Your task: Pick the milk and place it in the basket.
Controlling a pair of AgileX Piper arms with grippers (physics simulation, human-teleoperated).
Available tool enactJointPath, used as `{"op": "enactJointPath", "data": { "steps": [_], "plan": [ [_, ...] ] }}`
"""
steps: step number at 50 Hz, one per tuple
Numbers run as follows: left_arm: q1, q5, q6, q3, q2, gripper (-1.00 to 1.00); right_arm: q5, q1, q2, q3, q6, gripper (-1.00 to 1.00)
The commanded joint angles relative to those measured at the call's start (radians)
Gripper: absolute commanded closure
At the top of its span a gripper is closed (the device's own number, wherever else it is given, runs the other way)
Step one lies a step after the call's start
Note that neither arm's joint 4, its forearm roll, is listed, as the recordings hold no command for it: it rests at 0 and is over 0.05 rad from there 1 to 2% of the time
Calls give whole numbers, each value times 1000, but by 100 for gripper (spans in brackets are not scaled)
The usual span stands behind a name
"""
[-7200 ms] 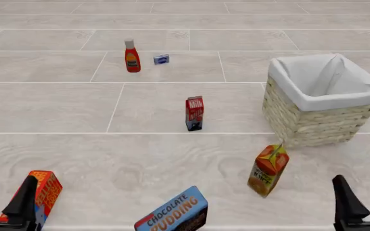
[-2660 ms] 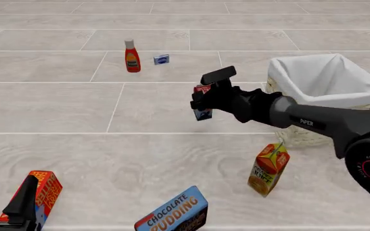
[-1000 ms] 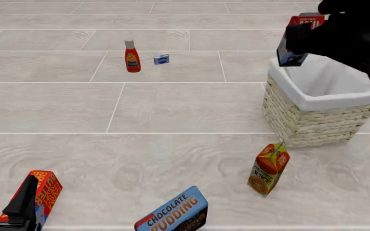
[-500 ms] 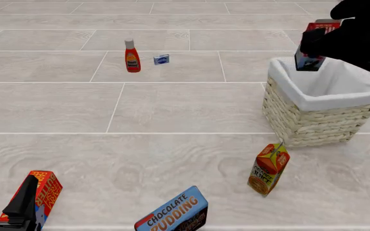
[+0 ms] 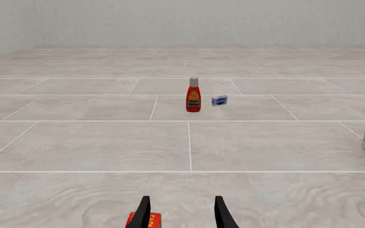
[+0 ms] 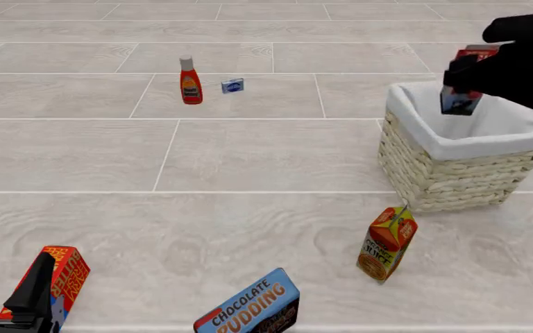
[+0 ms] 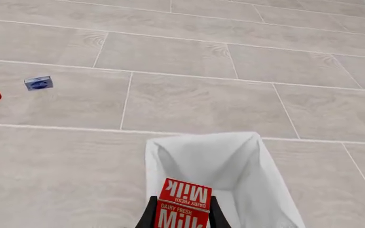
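My right gripper is shut on the milk, a small carton with a red top and a dark blue and white lower part. It holds the carton upright over the open top of the wicker basket, its lower end about level with the white-lined rim. In the right wrist view the milk sits between the fingers above the basket's white liner. My left gripper is open and empty, low at the near left of the table, beside a red box.
A ketchup bottle and a small blue box stand at the far middle. An orange juice carton leans just in front of the basket. A chocolate pudding box lies at the near edge.
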Motion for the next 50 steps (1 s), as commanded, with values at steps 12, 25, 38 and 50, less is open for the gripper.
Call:
{"op": "enactJointPath", "data": {
  "steps": [12, 25, 38, 50],
  "plan": [
    [0, 0, 0, 0, 0, -100, -38, -54, 104, -29, 13, 100],
    [0, 0, 0, 0, 0, -100, -50, -75, 189, -53, 0, 100],
    [0, 0, 0, 0, 0, -100, -47, -92, 276, -104, -2, 100],
    [0, 0, 0, 0, 0, -100, -43, -94, 340, -144, 4, 100]
  ]
}}
